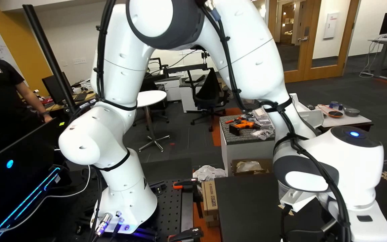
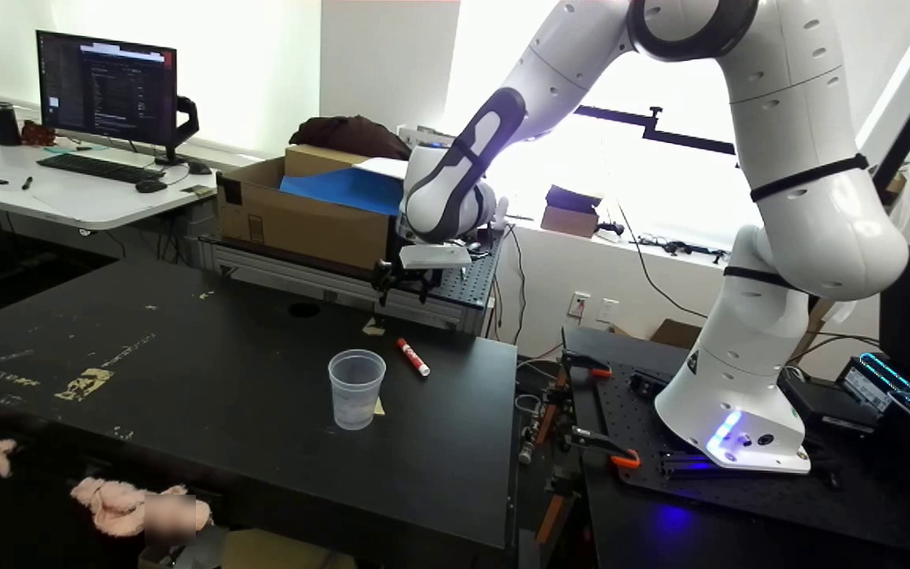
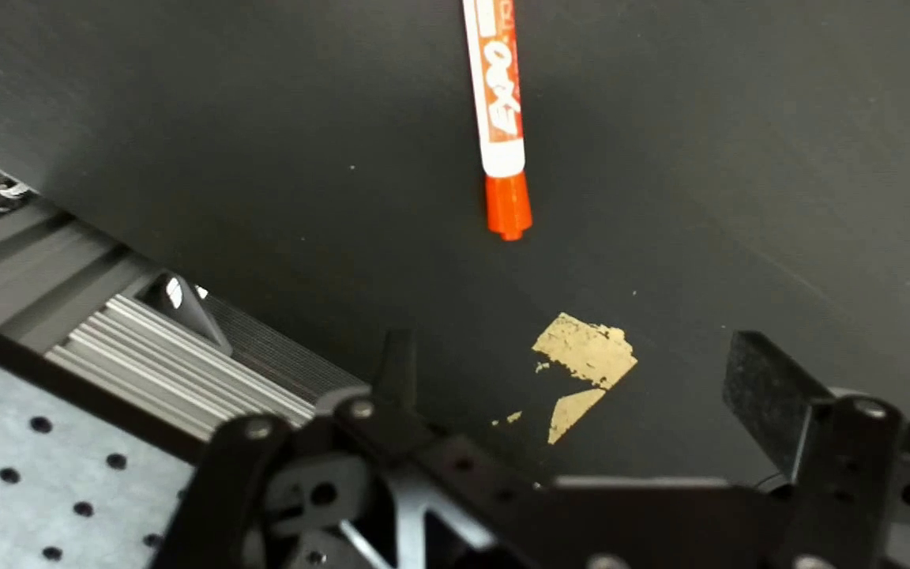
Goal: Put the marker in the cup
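1. the marker (image 3: 501, 118) lay on its side on the black desk (image 2: 226, 379), white and red, with "expo" printed along the barrel.
2. its red cap (image 3: 509, 204) pointed toward the hand (image 3: 573, 356), and marker and hand stood apart.
3. the hand was spread wide: in the wrist view its 2 fingers (image 3: 771, 395) stood well apart, and a tan patch (image 3: 585, 348) on the desk showed between them.
4. in an exterior view the hand hung above the desk near the far edge, fingers downward.
5. the cup (image 2: 355, 391), clear plastic and wider at the rim, stood upright on the desk, near the marker but apart from it, and closer to that camera.
6. the marker was outside the cup.
7. the white arm (image 2: 787, 158) showed in both exterior views, arching high, then down; its base (image 2: 727, 419) was on a black plate (image 1: 171, 205) with rows of holes.
8. at that plate's edge sat 2 clamps (image 2: 609, 449) with orange parts.
9. beyond the desk stood a box (image 2: 313, 225) with a blue sheet (image 2: 344, 188) in its top; a lit monitor (image 2: 107, 87) stood behind a keyboard (image 2: 99, 166).
10. in an exterior view a person (image 1: 2, 97) in black stood partly cut off, and an orange tool (image 1: 245, 124) lay on a cabinet (image 1: 239, 151).
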